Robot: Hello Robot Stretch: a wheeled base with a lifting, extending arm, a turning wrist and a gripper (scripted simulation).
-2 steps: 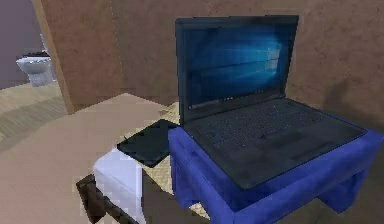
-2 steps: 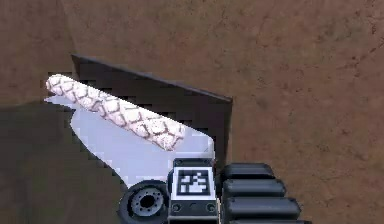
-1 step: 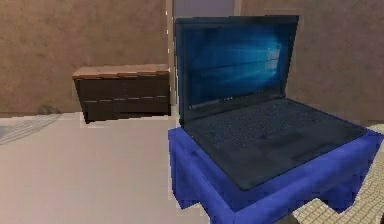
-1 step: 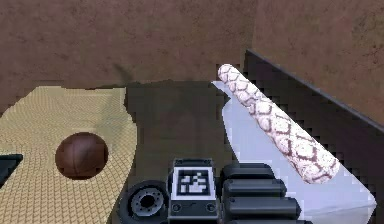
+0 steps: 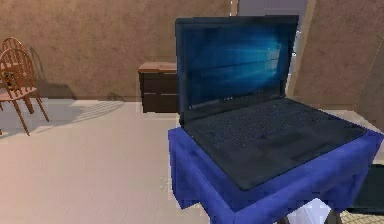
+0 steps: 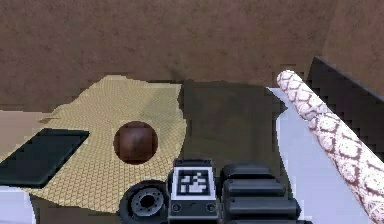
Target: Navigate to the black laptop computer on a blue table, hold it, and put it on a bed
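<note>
Forward view: there's the black laptop point(image 5: 250, 110), lid up and screen lit, sitting square on the blue table point(image 5: 190, 165). It covers most of the top, its front edge close to the table's near corner. Beyond the table, a dark cabinet point(image 5: 158, 88) stands against the wall, and a wooden chair point(image 5: 18, 80) sits well apart from the table on the same side.

So the laptop is not yet picked up. I'd call this the tail end of the approach, with the grab next.

Over to the arm side view, and here's the gripper point(image 6: 145, 203), dark body low down, near a brown ball point(image 6: 135, 142). The ball rests on a tan cover point(image 6: 120, 105), with a dark flat slab point(image 6: 45, 157) beside it and a patterned roll point(image 6: 325, 130) farther off. I can't make out the fingers, so whether they hold anything, I cannot tell.

Next move, as I read it: turn the base to bring the arm's side round to the table, then lift and reach for the laptop. That upright lid looks awkward, so go for the base.
</note>
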